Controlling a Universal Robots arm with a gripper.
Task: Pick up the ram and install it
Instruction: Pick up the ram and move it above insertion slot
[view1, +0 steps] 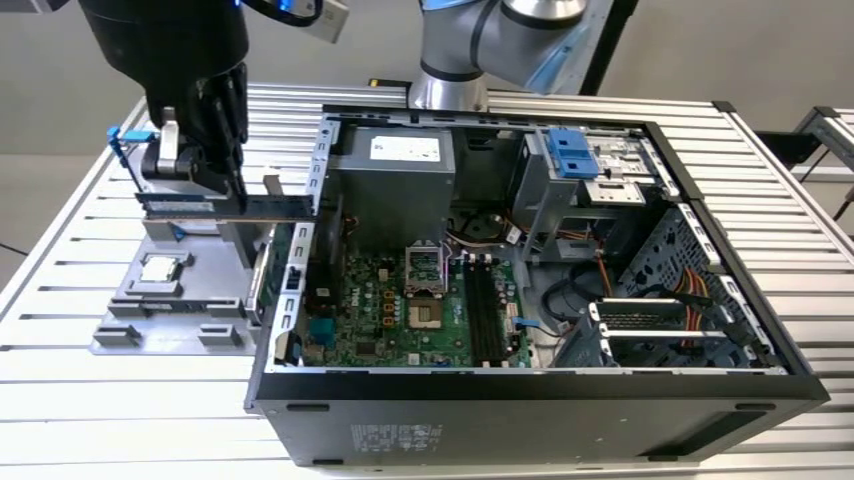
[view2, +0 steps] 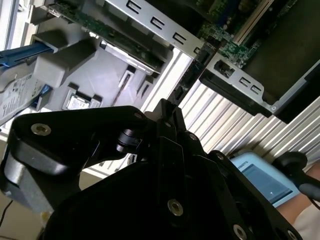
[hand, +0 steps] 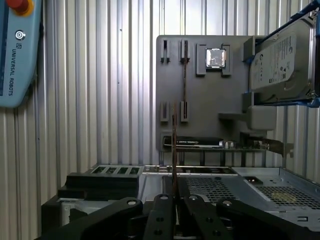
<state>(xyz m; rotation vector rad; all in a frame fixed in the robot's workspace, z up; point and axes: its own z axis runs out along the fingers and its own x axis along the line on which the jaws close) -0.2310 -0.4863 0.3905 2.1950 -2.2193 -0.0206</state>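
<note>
Print in four spots, most of it too small to read.

Dark letters down the side of the light-blue hand controller (hand: 17, 55) in the first wrist view, and a short word on it in the second wrist view. Tiny print on the hard drive (hand: 280, 60) label. White sticker (view1: 404, 148) on the grey power box (view1: 394, 190), too small. Pale print (view1: 394, 437) on the black computer case (view1: 561, 425), too small.

The ram (view1: 274, 208) hangs above the fixture plate (view1: 167, 315), beside the computer case (view1: 534, 420).

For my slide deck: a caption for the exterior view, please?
Gripper holds the ram beside the open case, near the tray.
</note>
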